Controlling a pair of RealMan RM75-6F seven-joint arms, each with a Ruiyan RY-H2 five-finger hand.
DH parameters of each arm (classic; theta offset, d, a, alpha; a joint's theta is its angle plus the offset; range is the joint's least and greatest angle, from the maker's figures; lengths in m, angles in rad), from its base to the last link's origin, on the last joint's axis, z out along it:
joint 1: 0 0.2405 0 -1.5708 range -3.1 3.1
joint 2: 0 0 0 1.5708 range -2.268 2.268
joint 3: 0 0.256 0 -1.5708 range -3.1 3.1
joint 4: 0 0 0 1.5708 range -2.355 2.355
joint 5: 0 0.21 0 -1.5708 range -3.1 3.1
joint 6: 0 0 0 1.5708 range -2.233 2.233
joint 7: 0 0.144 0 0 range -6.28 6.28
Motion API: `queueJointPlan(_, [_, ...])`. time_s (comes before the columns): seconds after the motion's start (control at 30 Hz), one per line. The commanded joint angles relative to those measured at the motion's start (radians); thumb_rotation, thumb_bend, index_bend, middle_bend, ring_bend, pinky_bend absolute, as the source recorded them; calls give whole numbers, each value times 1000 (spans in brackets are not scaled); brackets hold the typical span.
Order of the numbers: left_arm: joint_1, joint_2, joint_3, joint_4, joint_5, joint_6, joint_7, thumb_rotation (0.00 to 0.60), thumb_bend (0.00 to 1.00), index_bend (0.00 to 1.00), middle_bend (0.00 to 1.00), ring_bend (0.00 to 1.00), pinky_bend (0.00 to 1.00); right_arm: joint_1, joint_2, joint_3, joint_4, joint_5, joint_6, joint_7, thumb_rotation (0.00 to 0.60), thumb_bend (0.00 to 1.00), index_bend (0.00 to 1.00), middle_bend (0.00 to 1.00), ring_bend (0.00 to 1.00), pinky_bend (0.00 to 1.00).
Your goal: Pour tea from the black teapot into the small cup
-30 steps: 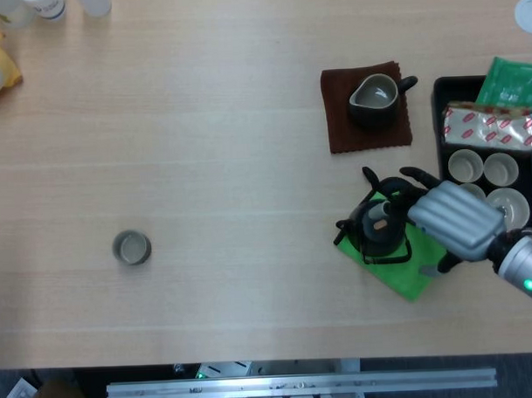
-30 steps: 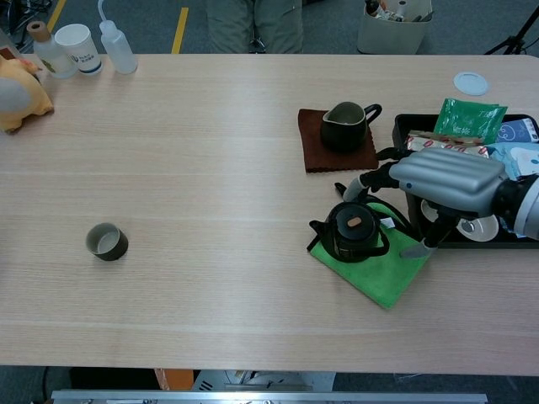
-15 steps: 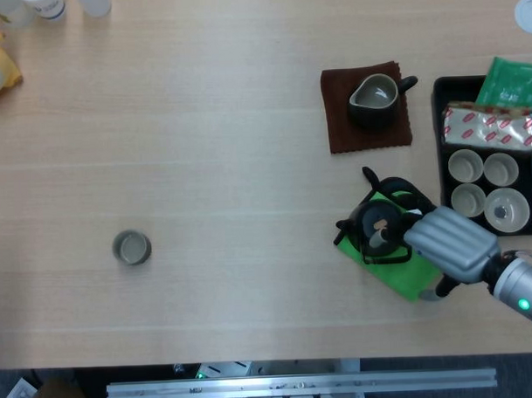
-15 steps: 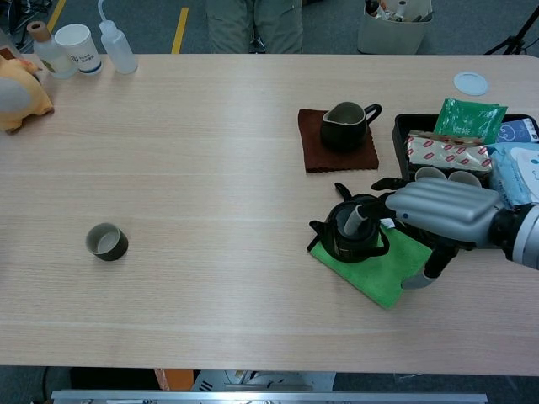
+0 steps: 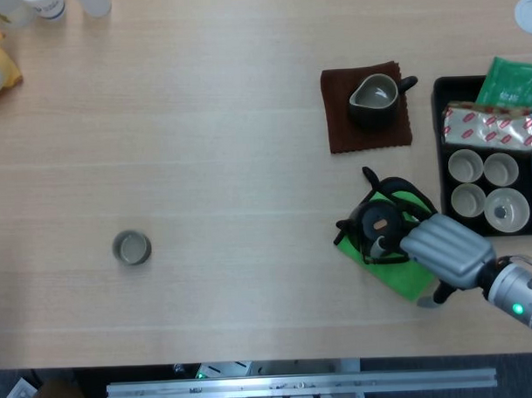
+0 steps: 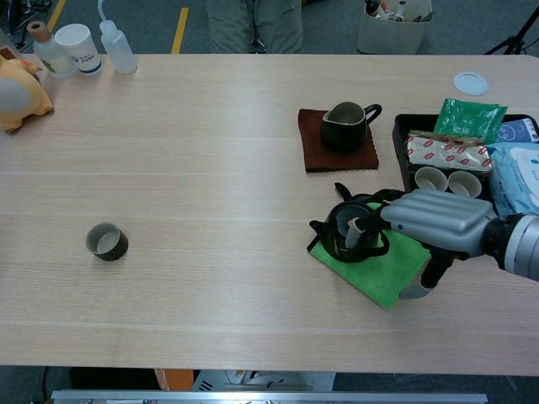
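Head view first: teapot point(image 5: 378, 229) sits on a green cloth point(image 5: 406, 266) at the right of the table point(image 5: 211, 140), its spout aimed left and its handle arching up and back toward the right. The right hand point(image 5: 444, 249) lies just to the teapot's right and nearer the table's front edge, knuckles up, fingers reaching left to the pot's handle side. Whether they have closed round the handle I cannot tell; they touch or nearly touch the pot. The small cup point(image 5: 131, 248) stands far off to the left, well apart from the pot, so the pot would have to travel leftward across the table. No left hand shows.

Chest view: the right hand point(image 6: 428, 220) comes in from the right edge, forearm roughly level, palm down, fingertips point(image 6: 355, 231) curled at the teapot point(image 6: 347, 231), beside its lid. The thumb hangs below, over the green cloth point(image 6: 379, 271). The grip looks partly formed, not secure, in my judgement. The small cup point(image 6: 106, 241) waits at the left, upright. The right hand is plainly the nearer one to the pot.
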Motion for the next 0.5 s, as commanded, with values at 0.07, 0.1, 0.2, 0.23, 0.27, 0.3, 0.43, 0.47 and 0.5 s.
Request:
queueJointPlan(0.07, [-1,1,0,3,0,-1,-5,600,278,226,274,284,206,4,-7,2,2,21,-3,-16,600,0,288,348,281,0])
queueJointPlan(0.1, [-1,1,1,5,0,-3,-6,600,278,226,274,284,206,6,-9,3,3,29,-4,-20,600,0,288,348,281,0])
queueJointPlan(0.2, [-2,1,1,7,1,-5,-9,600,279,226,274,284,205,10,-14,3,4,45,-9,-29,600,0,289,349,281,0])
queueJointPlan(0.23, [-2,1,1,7,2,-5,-11,600,278,226,274,284,206,12,-14,3,3,50,-10,-32,600,0,291,350,281,0])
queueJointPlan(0.27, [-1,1,1,9,1,-4,-12,600,278,226,274,284,205,13,-15,2,2,55,-12,-36,600,0,294,351,282,0])
queueJointPlan(0.3, [-1,2,1,10,2,-4,-14,600,278,226,274,284,205,14,-15,1,0,58,-12,-39,600,0,297,352,282,0])
queueJointPlan(0.43, [-1,0,3,14,2,-7,-18,600,278,226,274,284,206,19,-14,-7,-4,71,-19,-52,600,0,304,355,285,0])
queueJointPlan(0.47, [-1,-1,3,15,3,-8,-19,600,278,226,274,284,206,20,-15,-9,-4,75,-21,-57,600,0,305,355,285,0])
queueJointPlan(0.5, [-2,-1,3,16,4,-9,-20,600,278,226,274,284,206,22,-16,-10,-4,78,-22,-60,600,0,305,355,285,0])
